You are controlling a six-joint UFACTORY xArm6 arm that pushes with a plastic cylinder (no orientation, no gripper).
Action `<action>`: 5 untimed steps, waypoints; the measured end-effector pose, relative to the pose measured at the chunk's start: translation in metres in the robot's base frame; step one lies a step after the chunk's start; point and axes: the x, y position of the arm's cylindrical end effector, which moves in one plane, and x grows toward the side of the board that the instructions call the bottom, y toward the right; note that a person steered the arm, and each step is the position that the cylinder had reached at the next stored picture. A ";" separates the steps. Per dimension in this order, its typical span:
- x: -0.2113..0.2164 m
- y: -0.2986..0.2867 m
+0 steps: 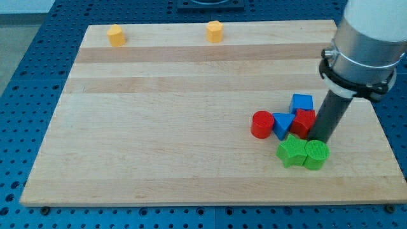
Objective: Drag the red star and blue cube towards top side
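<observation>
The red star (303, 121) lies at the view's right, in a tight cluster. The blue cube (302, 102) touches it on its top side. My tip (320, 139) stands on the board just right of and slightly below the red star, close against it, and just above the green cylinder (316, 154). The rod's dark shaft rises to the arm's grey body at the view's top right.
A blue triangular block (282, 124) and a red cylinder (262, 124) sit left of the red star. A green star (292, 151) lies beside the green cylinder. Two yellow blocks (115, 35) (214, 31) stand near the board's top edge. The board's right edge (381, 137) is near.
</observation>
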 end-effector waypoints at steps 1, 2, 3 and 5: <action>-0.004 -0.003; -0.020 -0.004; -0.040 -0.006; -0.081 -0.011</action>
